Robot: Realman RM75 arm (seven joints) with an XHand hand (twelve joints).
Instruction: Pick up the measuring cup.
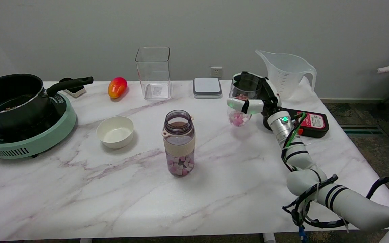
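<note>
Right hand [253,98] wraps a clear cup [241,103], fingers closed round its middle. Cup sits upright with pink and white cubes in its bottom. It reads as the measuring cup, though a larger clear jug [286,73] with graduations and a handle stands just behind the hand, so which one the task means is not certain.

Place, relative to the bottle [179,143] mid-desk: cup is right of it and farther back; jug farther right and at the back edge. Whether the cup's base touches the desk [79,189] or is just clear of it, cannot tell; a faint shadow lies under it.

Handling, by judgement: thin clear plastic or glass, light, smooth and likely slippery; walls may flex or crack if squeezed hard. Loose cubes will shift if tilted, so keep it upright. Best hold is round the middle of the wall, as now.

Hard to see: the palm and the fingers behind the cup are hidden, and the cup's markings are not legible. A black and red device [311,123] is partly covered by the wrist.
</note>
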